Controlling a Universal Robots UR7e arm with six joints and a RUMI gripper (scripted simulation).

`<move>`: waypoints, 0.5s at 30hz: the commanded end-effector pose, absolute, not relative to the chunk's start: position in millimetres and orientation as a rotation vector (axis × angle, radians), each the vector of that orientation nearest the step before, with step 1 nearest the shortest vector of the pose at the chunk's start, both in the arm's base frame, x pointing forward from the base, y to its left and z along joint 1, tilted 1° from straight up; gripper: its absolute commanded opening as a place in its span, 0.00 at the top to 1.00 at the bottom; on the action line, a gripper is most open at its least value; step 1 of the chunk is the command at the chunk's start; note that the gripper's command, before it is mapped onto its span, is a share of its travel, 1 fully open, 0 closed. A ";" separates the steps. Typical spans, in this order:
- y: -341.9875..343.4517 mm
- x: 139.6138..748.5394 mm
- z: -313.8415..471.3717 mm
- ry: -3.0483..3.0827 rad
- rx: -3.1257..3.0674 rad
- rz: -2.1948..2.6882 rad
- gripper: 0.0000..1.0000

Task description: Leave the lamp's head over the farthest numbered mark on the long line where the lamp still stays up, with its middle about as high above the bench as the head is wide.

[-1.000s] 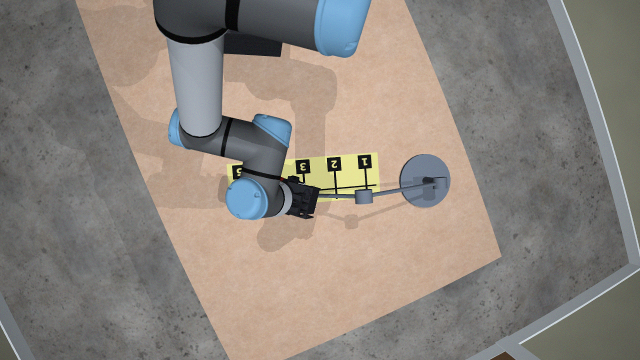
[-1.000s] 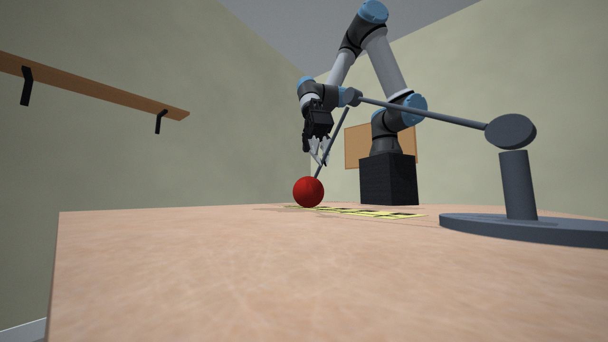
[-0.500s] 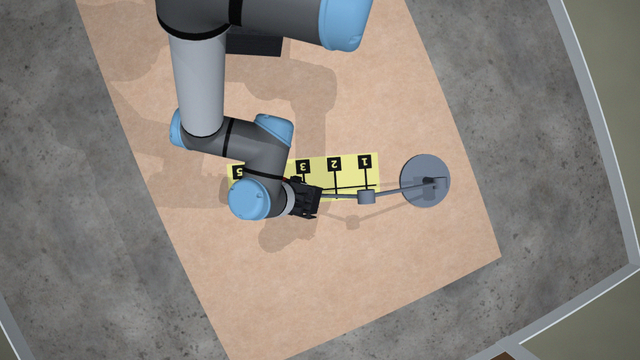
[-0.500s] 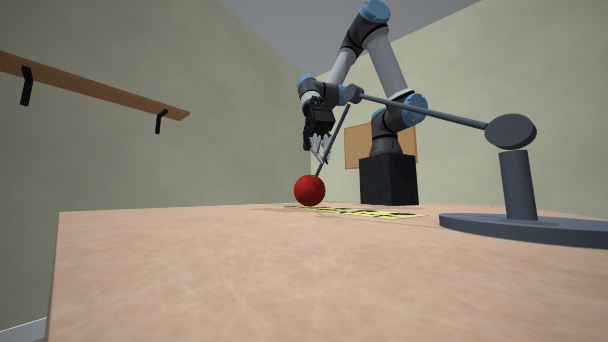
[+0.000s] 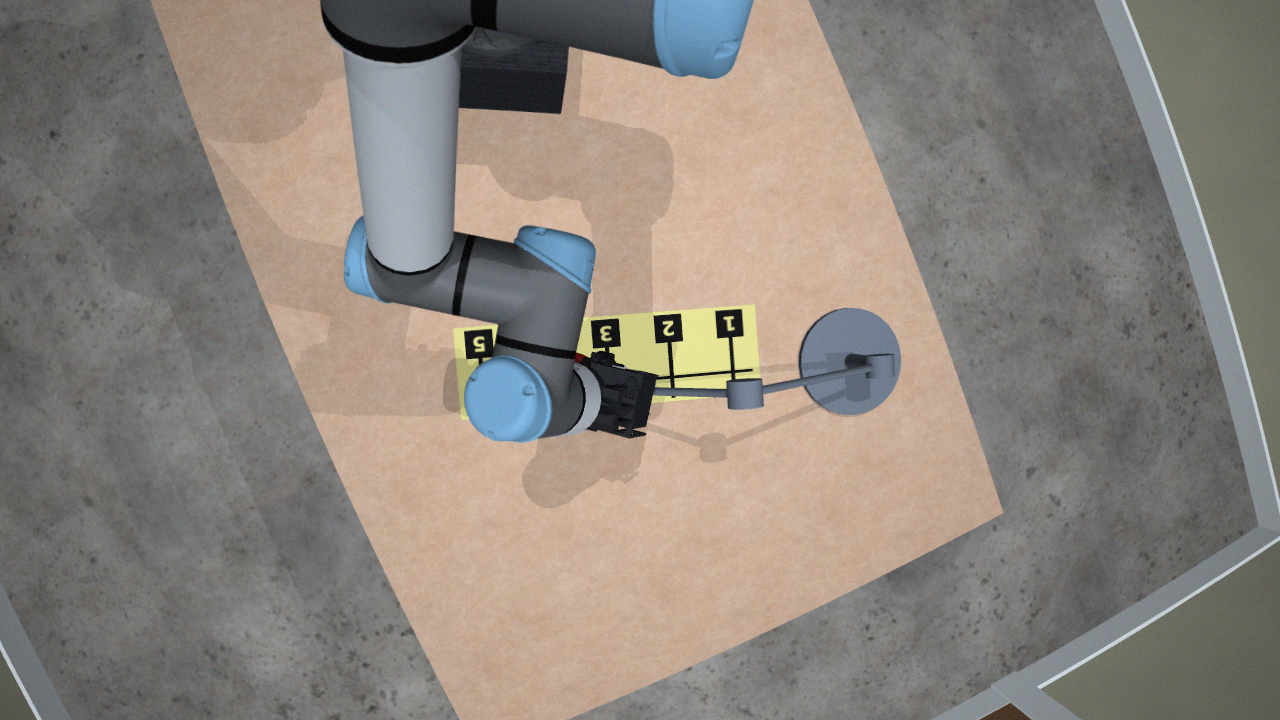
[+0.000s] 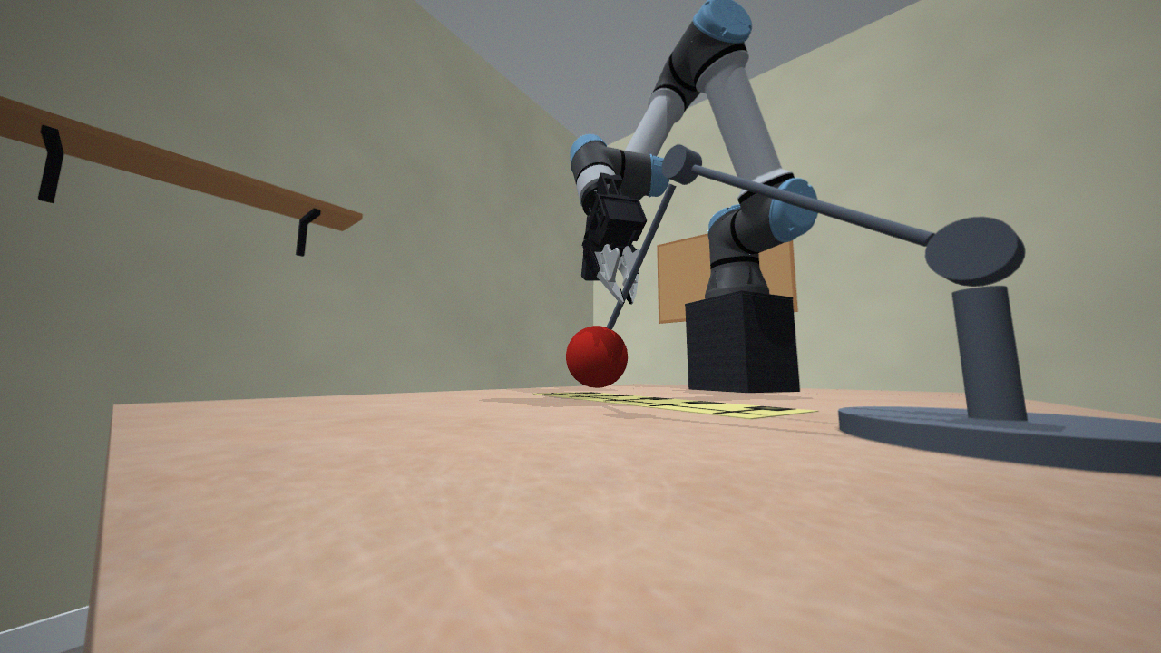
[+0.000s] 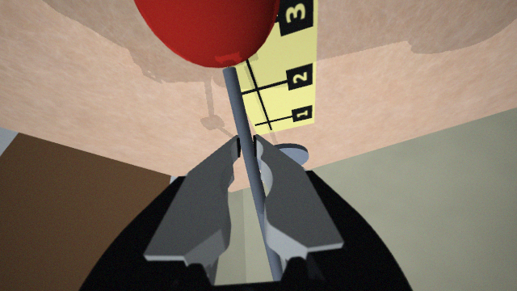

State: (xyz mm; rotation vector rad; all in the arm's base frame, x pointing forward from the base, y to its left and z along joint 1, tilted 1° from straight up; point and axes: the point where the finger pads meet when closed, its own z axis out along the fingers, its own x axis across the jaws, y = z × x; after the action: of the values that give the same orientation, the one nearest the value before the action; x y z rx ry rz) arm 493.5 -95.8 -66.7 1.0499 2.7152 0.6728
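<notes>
Gripper (image 7: 246,146): was closed on the lamp's thin forearm rod (image 7: 236,105), one jaw on each side — a hold on the rod rather than on the round head, judged to give a firm purchase for steering.
Grip point: was set just above the head, so that the head could be guided closely.
Head (image 6: 596,355): the red ball hung directly below the fingers, off the bench (image 6: 487,528), near mark 3 (image 7: 297,14) as seen from the wrist.
Yellow strip (image 7: 279,52): lay beneath the gripper; marks 2 (image 7: 299,77) and 1 (image 7: 301,114) ran back toward the lamp's base.
Elbow joint (image 6: 681,164): was raised behind the gripper, the upper rod (image 6: 812,202) sloping to the shoulder.
Base disc (image 5: 823,335): stood well apart, beyond mark 1.
Mark 5 (image 5: 479,341): lay on the far side, part-covered by the wrist — mark 4 was hidden.
</notes>
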 end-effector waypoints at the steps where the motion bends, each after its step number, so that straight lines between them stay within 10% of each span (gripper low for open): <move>1: -92.5 495.3 -62.3 2.746 0.845 0.811 1.00; 15: -74.0 504.2 -47.1 2.754 0.760 0.864 1.00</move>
State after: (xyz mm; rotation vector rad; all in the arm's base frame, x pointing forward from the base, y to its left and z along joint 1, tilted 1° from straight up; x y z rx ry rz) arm 500.6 -80.7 -53.1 1.0101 2.7189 0.6969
